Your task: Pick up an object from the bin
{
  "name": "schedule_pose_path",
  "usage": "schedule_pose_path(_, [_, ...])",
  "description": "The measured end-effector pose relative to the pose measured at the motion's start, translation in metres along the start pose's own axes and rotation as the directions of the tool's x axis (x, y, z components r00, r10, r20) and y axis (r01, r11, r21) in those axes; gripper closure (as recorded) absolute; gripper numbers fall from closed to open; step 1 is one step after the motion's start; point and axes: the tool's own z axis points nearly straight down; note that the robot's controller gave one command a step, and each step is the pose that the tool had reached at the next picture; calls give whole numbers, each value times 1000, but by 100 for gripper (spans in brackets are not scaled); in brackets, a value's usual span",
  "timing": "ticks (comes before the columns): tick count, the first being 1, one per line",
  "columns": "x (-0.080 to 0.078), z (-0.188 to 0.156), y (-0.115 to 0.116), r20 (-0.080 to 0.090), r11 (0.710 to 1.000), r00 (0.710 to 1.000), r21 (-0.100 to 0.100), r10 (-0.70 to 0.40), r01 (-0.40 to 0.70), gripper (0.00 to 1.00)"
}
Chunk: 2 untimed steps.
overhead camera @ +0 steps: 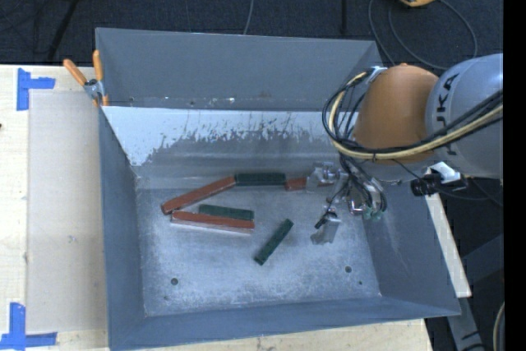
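My gripper (320, 205) hangs over the right part of the bin floor, open, with nothing between its fingers. One fingertip (323, 233) is low near the floor and the other (319, 175) is by the back wall. A short dark green bar (273, 242) lies tilted on the floor just left of the lower fingertip, apart from it. Another dark green bar (260, 178) with a red-brown end (294, 184) lies flat beside the upper fingertip.
Further left lie a long red-brown stick (197, 195) set at a slant and a second red-brown stick (212, 221) with a dark green bar (226, 212) resting along it. The arm and its cables lean in over the bin's right wall.
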Motion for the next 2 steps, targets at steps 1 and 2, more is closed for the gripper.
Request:
schedule_pose_path(1, [10, -16, -9, 1, 997, 997, 0, 80, -80, 0])
schedule_pose_path(2, [17, -4, 17, 2, 943, 943, 0, 333, -333, 0])
